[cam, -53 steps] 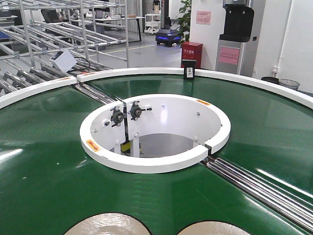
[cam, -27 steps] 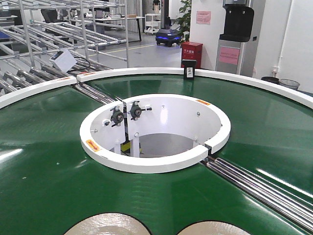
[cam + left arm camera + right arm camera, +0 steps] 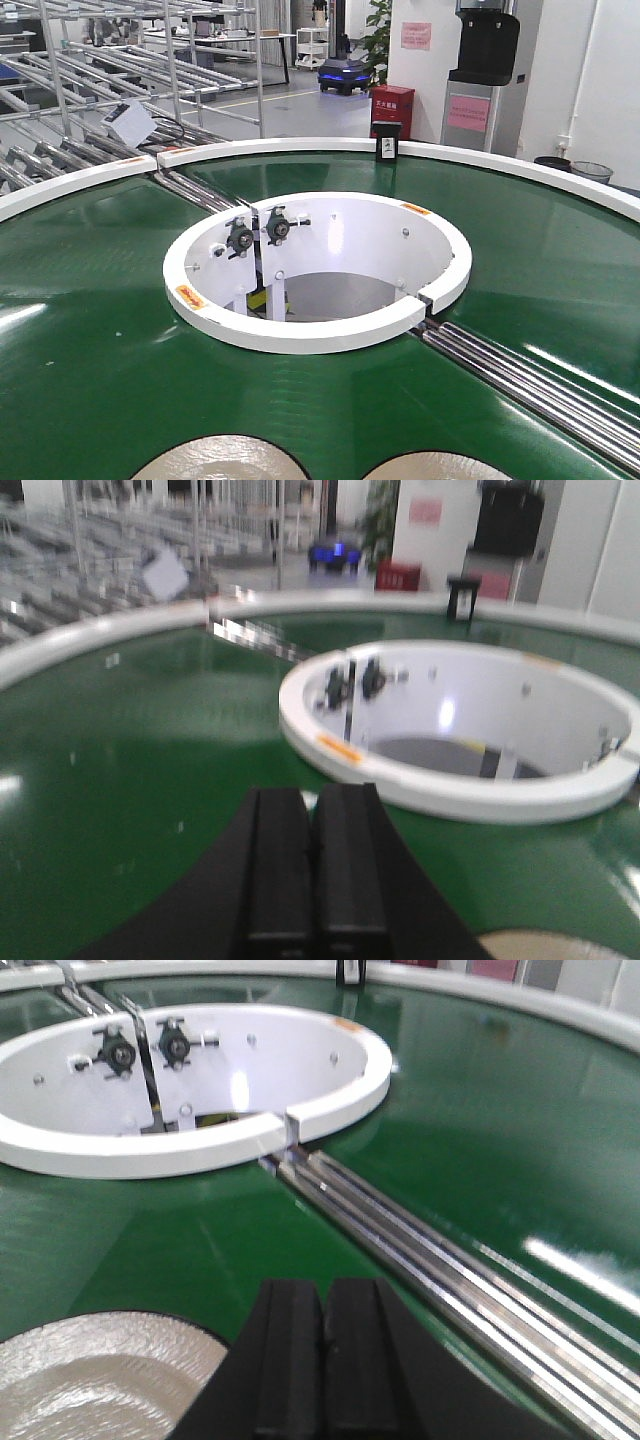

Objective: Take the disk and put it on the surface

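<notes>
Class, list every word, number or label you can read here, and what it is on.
None is readable.
The pink notice: too small.
The red box, white characters: too small.
The card: too small.
The orange sticker on the white ring: too small.

Bright, even overhead light is filling the hall. The glossy green belt (image 3: pixel 100 380) is throwing back pale streaks of glare, strongest at the right. The white ring (image 3: pixel 300 335) is softly shading its own inner wall. The left wrist view is smearing everything with blur, the background most. The right wrist view is coming through sharper, with the disk (image 3: pixel 90 1380) glinting grainily.
</notes>
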Available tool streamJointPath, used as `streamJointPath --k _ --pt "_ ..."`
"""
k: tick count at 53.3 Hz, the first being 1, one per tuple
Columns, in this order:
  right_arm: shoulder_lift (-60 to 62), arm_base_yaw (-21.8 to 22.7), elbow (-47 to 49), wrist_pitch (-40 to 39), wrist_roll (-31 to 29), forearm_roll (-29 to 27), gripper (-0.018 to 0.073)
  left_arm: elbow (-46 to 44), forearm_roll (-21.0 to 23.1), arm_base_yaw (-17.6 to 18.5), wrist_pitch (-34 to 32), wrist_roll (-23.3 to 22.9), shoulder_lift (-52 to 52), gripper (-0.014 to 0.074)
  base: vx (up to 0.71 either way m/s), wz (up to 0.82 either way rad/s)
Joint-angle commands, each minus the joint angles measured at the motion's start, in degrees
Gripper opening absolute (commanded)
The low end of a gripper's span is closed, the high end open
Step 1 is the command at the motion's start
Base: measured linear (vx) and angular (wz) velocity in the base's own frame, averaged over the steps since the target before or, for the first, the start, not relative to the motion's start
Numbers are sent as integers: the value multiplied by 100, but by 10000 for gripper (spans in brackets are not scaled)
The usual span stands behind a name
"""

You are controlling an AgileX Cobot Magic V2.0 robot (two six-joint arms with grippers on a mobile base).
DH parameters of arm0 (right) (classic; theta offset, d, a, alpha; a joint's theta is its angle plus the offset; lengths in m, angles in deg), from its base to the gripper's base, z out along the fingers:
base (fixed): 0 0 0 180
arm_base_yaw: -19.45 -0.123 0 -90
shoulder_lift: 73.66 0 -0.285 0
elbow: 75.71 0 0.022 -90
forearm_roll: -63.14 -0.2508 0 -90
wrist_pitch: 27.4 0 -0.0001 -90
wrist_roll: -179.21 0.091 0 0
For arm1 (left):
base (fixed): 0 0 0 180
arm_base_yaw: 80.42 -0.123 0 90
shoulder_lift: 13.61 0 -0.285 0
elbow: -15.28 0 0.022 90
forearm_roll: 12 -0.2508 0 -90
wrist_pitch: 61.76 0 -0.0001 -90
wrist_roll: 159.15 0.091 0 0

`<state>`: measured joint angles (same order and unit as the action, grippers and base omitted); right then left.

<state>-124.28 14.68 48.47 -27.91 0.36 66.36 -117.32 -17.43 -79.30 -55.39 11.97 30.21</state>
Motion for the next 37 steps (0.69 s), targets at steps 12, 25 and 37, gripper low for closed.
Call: streamJointPath --k 12,25,37 --pt "-802 22 211 -621 9 -984 204 -198 -33 17 85 -105 1398 207 0 0" --pt "-886 22 200 -665 -73 -922 449 -198 -28 17 -190 -105 2325 510 0 0" --pt "-886 22 199 -690 -73 -915 498 -384 588 17 244 -575 2933 535 0 0"
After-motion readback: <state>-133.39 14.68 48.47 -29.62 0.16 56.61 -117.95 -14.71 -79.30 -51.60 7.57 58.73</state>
